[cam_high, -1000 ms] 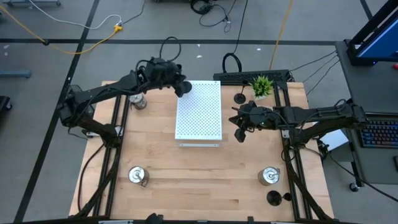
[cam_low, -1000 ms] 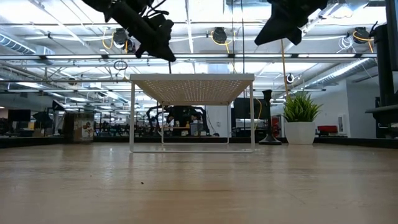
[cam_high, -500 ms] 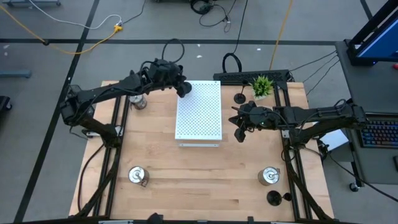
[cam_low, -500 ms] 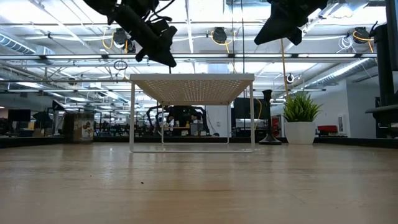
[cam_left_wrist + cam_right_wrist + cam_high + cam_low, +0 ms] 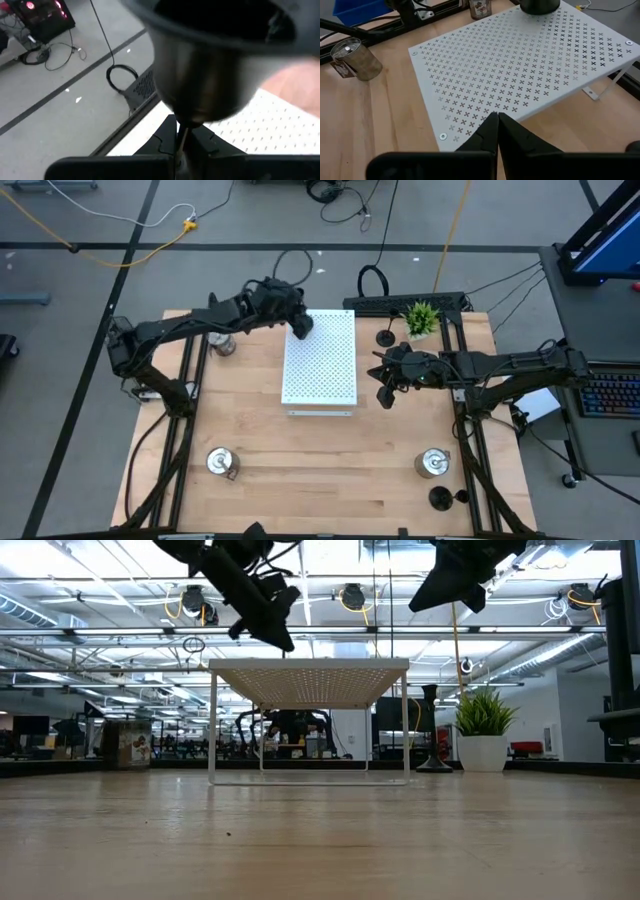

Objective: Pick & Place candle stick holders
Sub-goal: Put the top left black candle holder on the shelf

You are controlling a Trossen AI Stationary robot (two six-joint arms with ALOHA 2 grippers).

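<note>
My left gripper hangs over the far left corner of the white perforated board, shut on a black candle stick holder. Its dark round body fills the left wrist view. My right gripper waits shut beside the board's right edge and holds nothing. One silver holder stands on the table at the far left, another at the near left, a third at the near right. One black holder stands by the plant, another at the near right. My left gripper pinches the black holder's thin stem between its two fingers. The fingers slant down toward the board, and the holder's round body sticks out ahead of them. The holder is on the board or just above it.
The board stands on thin legs in the table's middle, with open room under it. A small green potted plant is at the far right. Bare wood lies between the two near silver holders.
My left gripper has carried the black holder toward the table's right, a little way over the board's far left corner, and has sunk a little. It stays shut on the holder.
</note>
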